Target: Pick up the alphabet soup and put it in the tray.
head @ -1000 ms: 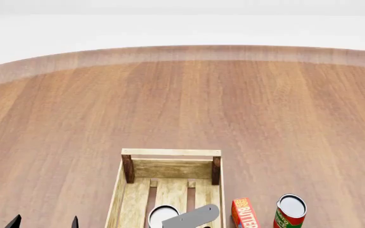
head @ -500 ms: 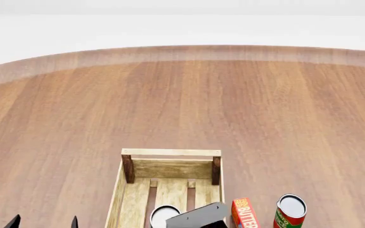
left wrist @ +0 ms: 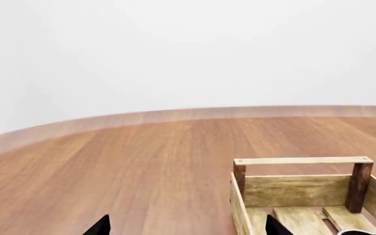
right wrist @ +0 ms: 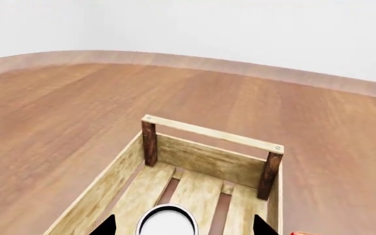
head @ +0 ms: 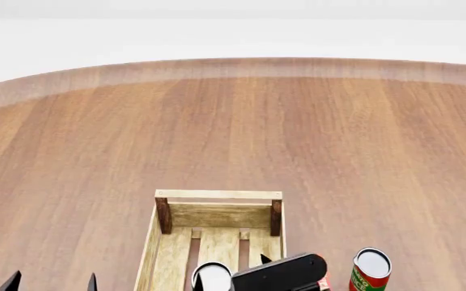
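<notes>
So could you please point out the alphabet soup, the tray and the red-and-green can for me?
alphabet soup [right wrist: 166, 223]: right wrist view, on its pale top.
tray [head: 218, 194]: head view, on its far end rail.
red-and-green can [head: 371, 264]: head view, on its pale lid.

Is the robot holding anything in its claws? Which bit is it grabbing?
Nothing is held. The right gripper has jaws spread wider than the alphabet soup, which stands in the tray between them, untouched. The left gripper is open and empty.
</notes>
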You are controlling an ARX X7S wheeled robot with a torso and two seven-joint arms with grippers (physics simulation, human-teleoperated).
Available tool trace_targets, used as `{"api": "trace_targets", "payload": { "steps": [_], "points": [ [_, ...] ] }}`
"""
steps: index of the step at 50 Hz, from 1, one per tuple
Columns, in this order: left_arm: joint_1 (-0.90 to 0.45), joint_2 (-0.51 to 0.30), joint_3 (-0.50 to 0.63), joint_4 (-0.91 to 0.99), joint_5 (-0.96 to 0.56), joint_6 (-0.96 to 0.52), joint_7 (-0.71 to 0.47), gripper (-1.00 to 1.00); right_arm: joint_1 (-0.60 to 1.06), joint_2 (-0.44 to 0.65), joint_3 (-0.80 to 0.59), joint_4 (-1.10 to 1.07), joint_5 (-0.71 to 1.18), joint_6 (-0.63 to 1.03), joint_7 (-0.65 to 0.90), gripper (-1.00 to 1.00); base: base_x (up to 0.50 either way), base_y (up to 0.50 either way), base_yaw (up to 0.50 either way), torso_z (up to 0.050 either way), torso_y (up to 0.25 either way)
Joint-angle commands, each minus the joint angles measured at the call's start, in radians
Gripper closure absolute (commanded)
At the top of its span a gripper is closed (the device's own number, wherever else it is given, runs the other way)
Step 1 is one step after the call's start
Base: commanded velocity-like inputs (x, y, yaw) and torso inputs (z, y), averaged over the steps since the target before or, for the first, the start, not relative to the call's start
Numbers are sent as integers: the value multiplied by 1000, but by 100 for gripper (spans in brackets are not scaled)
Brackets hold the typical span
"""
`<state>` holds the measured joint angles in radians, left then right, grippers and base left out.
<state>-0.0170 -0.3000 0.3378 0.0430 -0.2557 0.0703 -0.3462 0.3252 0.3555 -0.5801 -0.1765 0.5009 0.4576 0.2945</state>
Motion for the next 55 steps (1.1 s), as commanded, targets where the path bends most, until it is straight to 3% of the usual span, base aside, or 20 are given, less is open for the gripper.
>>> {"api": "trace_targets", "payload": {
  "steps": [1, 25, 55],
  "points": [
    [5, -5, 5, 17, 5, 9, -4, -100, -40, 54, 35, -188, 44, 47, 56, -100, 0, 0, 0, 0, 0],
    [21, -18, 10, 69, 3, 31, -9, -100, -93, 124, 99, -414, 104, 67, 126, -100, 0, 0, 0, 0, 0],
    [37, -59, 4, 295, -50, -76, -48, -100, -85, 212, 185, -630, 207, 148, 217, -100, 0, 0, 0, 0, 0]
  ]
}}
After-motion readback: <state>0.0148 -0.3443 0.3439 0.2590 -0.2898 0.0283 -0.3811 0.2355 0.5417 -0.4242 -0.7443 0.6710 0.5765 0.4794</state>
